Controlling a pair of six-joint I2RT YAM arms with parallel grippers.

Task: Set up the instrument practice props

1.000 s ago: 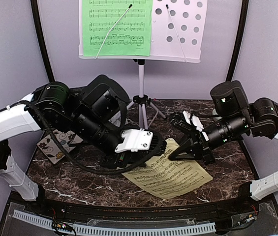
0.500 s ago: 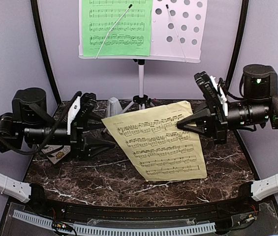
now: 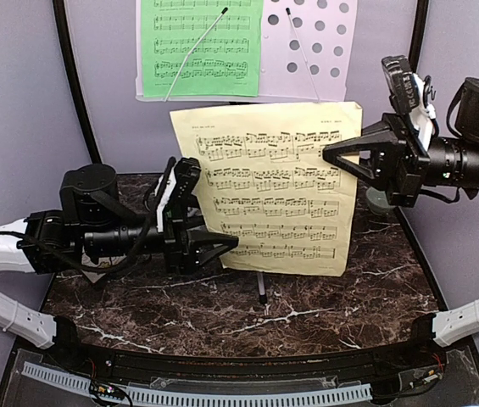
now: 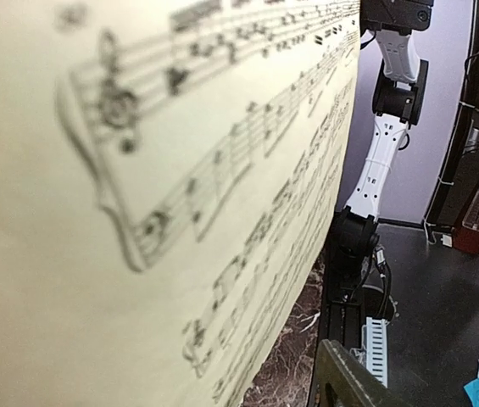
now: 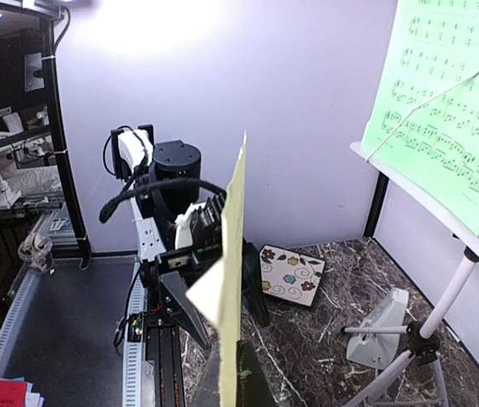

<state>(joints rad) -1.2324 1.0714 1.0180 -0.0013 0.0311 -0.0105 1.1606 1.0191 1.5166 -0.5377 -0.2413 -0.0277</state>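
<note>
Top external view: dark marble-pattern table point(image 3: 324, 297) fills the lower half of the frame, arms coming in from the left and right edges. White tripod music stand point(image 3: 315, 51) at top centre, its perforated desk facing the camera, pole and most of the legs hidden behind paper; one thin leg shows below the paper at centre. Pale-yellow music sheet point(image 3: 273, 191) hangs upright in mid-frame, off the table, printed side to the camera, its top edge just under the stand's desk lip. Green music sheet point(image 3: 201, 47) sits on the left half of the desk, under a thin wire holder; the right half of the desk is bare holes. Right gripper point(image 3: 334, 155) at centre right, fingers closed tight on the yellow sheet's right edge near the upper corner, carrying it. Left gripper point(image 3: 220, 250) at lower left of the sheet, fingers spread apart and clamping nothing; tips right by the sheet's lower-left edge, can't tell if touching. Left wrist view: the yellow sheet fills the left two thirds, blurred and very close, one dark finger point(image 4: 345, 381) at the bottom edge beside it. Right wrist view: the sheet seen edge-on, rising from between the closed fingers at bottom centre. Light-grey pyramid metronome point(image 5: 377, 326) stands on the table at lower right, just beside the stand's tripod legs. Floral square tile point(image 5: 290, 273) lies flat on the table at centre, near the left arm.
</note>
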